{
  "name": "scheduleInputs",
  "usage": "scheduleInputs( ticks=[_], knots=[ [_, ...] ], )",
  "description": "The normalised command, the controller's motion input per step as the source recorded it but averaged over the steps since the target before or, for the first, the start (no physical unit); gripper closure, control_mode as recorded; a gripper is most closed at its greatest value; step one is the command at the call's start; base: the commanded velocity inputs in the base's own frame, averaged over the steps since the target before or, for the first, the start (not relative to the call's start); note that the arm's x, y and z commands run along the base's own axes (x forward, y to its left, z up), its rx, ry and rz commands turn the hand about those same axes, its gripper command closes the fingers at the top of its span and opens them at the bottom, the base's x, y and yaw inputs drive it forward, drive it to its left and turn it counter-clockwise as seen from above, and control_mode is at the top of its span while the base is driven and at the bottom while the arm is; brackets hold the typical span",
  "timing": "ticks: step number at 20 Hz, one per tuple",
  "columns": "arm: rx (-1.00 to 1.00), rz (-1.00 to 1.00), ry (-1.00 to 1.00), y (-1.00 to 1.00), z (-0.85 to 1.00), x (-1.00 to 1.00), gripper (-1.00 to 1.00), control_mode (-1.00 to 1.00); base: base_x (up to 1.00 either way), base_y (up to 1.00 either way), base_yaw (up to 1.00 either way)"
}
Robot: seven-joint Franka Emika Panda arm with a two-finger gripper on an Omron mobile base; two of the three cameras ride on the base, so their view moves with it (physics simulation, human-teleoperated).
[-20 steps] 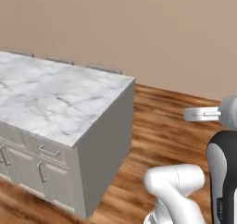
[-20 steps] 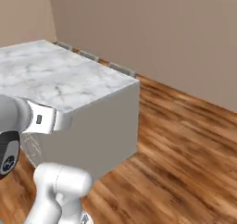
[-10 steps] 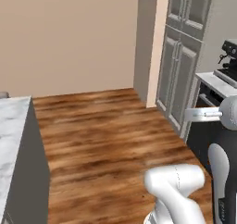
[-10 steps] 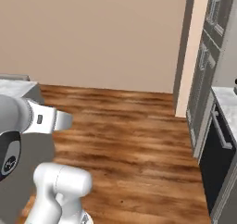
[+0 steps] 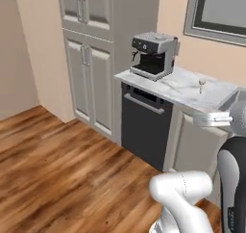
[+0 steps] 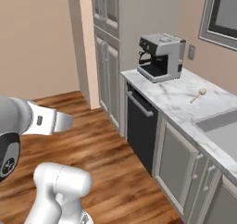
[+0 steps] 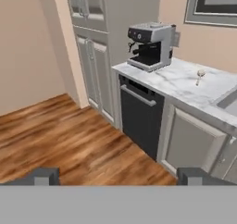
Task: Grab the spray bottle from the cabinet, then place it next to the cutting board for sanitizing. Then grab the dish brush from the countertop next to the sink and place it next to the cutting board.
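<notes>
Kitchen corner, marble counter [image 6: 178, 102] with coffee machine [image 6: 160, 56], dish brush [image 6: 199, 95] lying beside sink [image 6: 221, 128]; hand [image 7: 118, 176] wide open, empty, nothing within reach yet.

I count one coffee machine [image 5: 153, 55] on one marble countertop [image 5: 185, 88]. One dish brush [image 6: 199, 95] lies on that countertop, between the coffee machine and one sink [image 6: 222, 126]. One dark dishwasher [image 5: 142, 126] sits under the countertop, below the coffee machine. One tall cupboard [image 5: 93, 58] stands beside the coffee machine, with two upper doors and two lower doors. One window [image 5: 218, 10] hangs on the wall above the countertop.
</notes>
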Motion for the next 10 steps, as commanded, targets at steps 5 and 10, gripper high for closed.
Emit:
scheduleInputs(
  ticks=[5, 10],
  knots=[
    [0.00, 0.00, 0.00, 0.00, 0.00, 0.00, -1.00, 1.00, 0.73, 0.47, -0.66],
    [0.00, 0.00, 0.00, 0.00, 0.00, 0.00, -1.00, 1.00, 0.94, 0.50, -0.65]
  ],
)
